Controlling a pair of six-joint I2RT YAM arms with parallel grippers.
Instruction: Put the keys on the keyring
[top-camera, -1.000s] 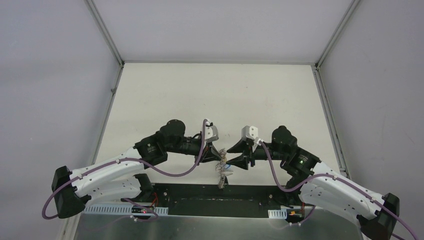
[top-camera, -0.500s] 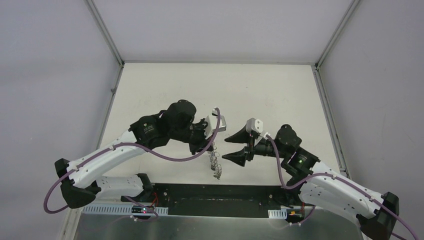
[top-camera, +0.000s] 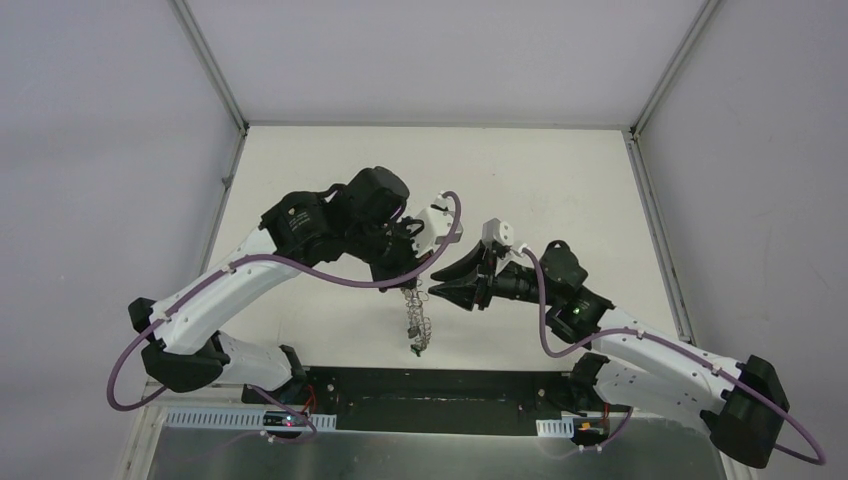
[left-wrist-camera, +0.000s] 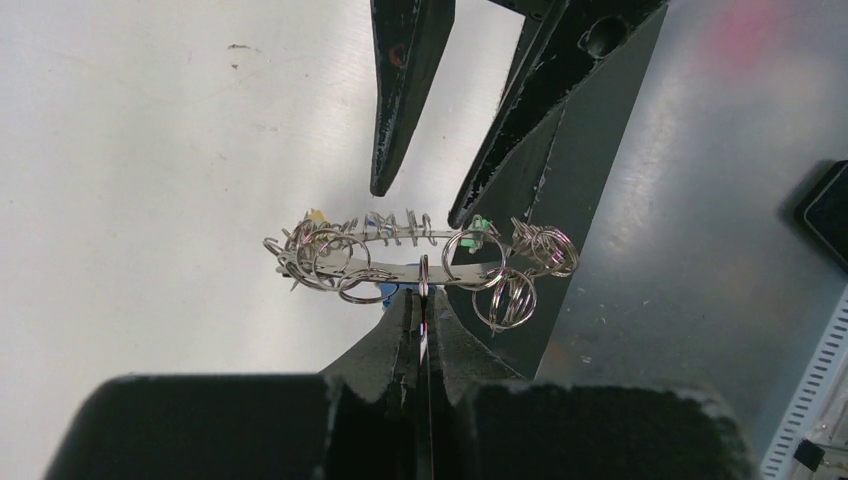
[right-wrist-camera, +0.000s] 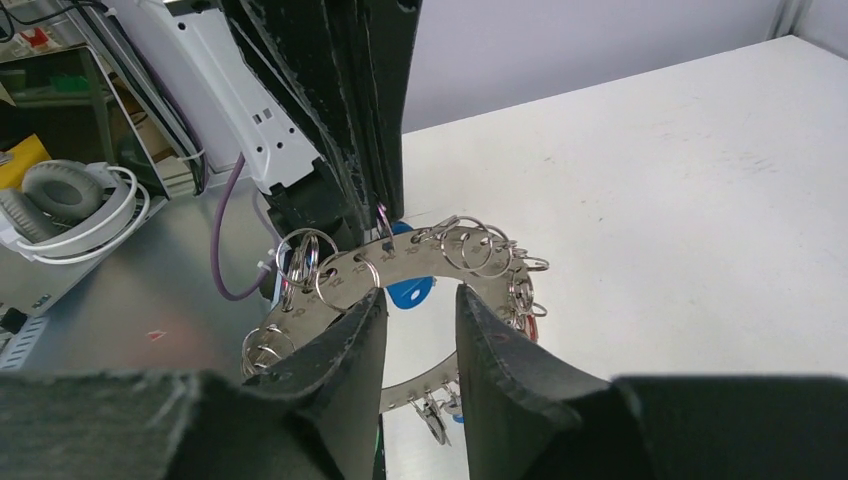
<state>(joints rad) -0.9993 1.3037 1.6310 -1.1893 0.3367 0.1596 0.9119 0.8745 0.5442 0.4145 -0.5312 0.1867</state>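
Up above the table (top-camera: 540, 180), the left gripper (left-wrist-camera: 423, 300) pinches the keyring (left-wrist-camera: 400, 268) tight. It is a flat silver band with many little wire loops. Tiny keys (right-wrist-camera: 410, 293) hang on it. The right gripper (left-wrist-camera: 416, 206) is just beside it, fingers a little apart.

Both arms wore white shells on their long links, the left arm (top-camera: 230, 290) and the right arm (top-camera: 660, 355) alike, with black housings at the joints. A purple cable (top-camera: 330, 278) looped along each. A white block (top-camera: 497, 232) sat at each wrist. The right gripper (right-wrist-camera: 420, 300) had black, rough-faced fingers (right-wrist-camera: 500, 360) tapering to points. A tiny green dot, perhaps a light, showed on the right arm's wrist.
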